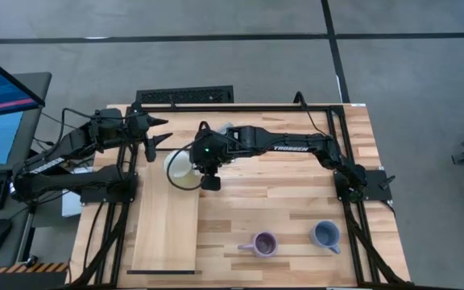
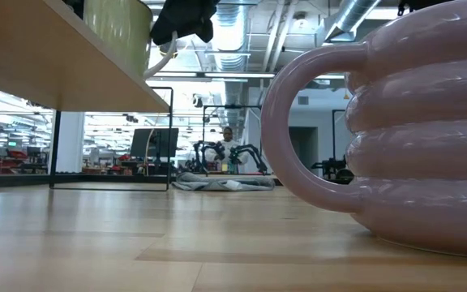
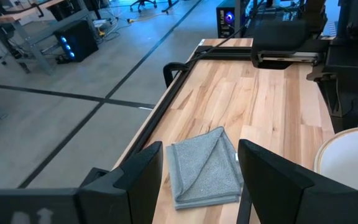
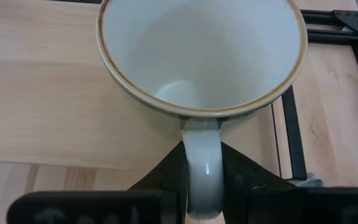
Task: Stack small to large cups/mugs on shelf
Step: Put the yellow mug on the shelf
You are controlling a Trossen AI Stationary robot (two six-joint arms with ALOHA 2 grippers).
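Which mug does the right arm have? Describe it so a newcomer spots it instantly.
Find the long pale-wood shelf board on the table's left half. At its far end sits the cream-white mug with a brown rim, its handle pinched in the right claw. The purple mug and grey-blue mug stand on the planks, unheld.

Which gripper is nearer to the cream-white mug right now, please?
The right gripper: it clamps the cream-white mug by its handle. The left gripper is open, apart, beyond the shelf's far end.
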